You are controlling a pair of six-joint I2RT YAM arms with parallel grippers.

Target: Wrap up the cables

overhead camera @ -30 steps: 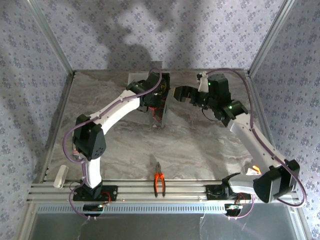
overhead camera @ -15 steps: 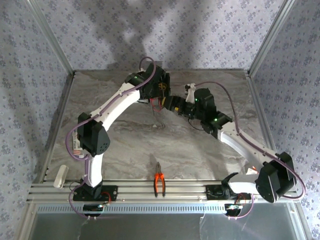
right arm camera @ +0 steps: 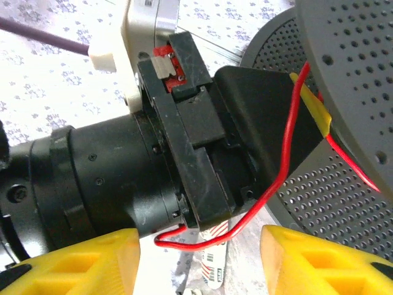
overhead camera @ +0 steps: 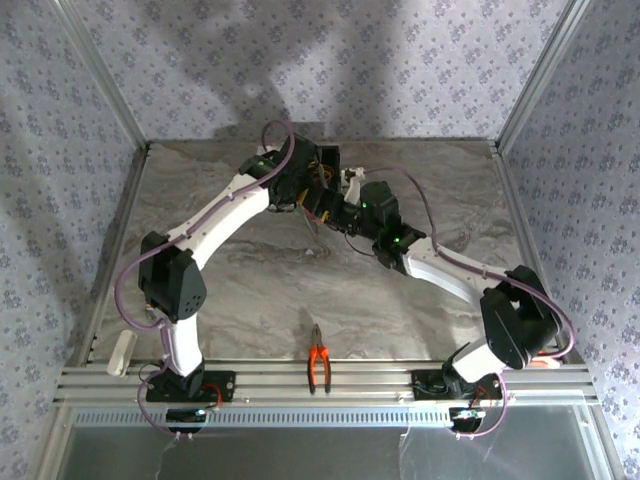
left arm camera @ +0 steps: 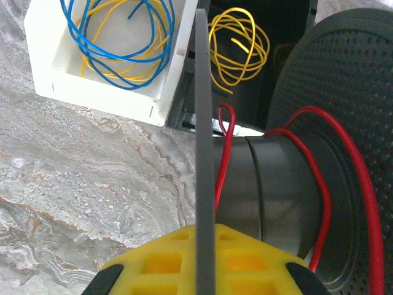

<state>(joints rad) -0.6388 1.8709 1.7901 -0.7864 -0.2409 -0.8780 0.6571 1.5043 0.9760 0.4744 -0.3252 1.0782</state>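
Note:
My left gripper (left arm camera: 206, 236) is shut on the thin edge of one flange of the dark grey spool (left arm camera: 276, 190), which stands between its yellow fingers. The red cable (left arm camera: 322, 190) loops loosely round the spool's core and over the perforated far flange. In the top view the left gripper (overhead camera: 312, 195) holds the spool at the back middle of the table, and my right gripper (overhead camera: 335, 212) is close against it. The right gripper (right arm camera: 199, 246) is open. A slack bend of the red cable (right arm camera: 284, 166) hangs across the gap between its fingers, touching neither pad.
A white box (left arm camera: 116, 67) of blue and yellow wires and a black tray with a yellow wire coil (left arm camera: 239, 46) lie just behind the spool. The left arm's black wrist (right arm camera: 110, 178) is directly in front of the right gripper. Orange-handled pliers (overhead camera: 319, 365) lie at the near edge.
The right arm has swung left from the back right up to the spool and left gripper, and its jaws have narrowed. The left arm shifted the spool slightly back and left.

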